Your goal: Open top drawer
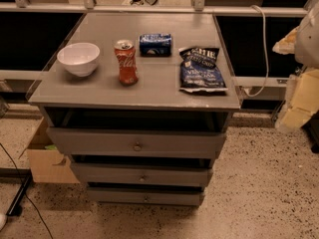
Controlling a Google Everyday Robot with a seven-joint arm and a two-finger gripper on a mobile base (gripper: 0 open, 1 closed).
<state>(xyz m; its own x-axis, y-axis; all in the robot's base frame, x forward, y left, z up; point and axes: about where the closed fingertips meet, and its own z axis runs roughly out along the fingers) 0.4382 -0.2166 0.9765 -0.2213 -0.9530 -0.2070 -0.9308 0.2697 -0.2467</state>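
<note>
The top drawer [94, 142] is the widest grey front of the three, just under the grey countertop [99, 91], with a small round metal knob [137, 146] at its centre. A dark gap shows above the front. The mid-sized drawer front [169, 176] and the narrowest one [174, 198] sit below it. My gripper [295, 108] shows as a blurred pale yellow and white shape at the right edge. It is well right of the cabinet, about level with the countertop, and far from the knob.
On the countertop stand a white bowl [78, 59], a red cola can [126, 62], a blue can on its side and a dark chip bag [202, 69]. A cardboard box [45, 158] sits on the floor at the left. A white cable [262, 49] hangs at the right.
</note>
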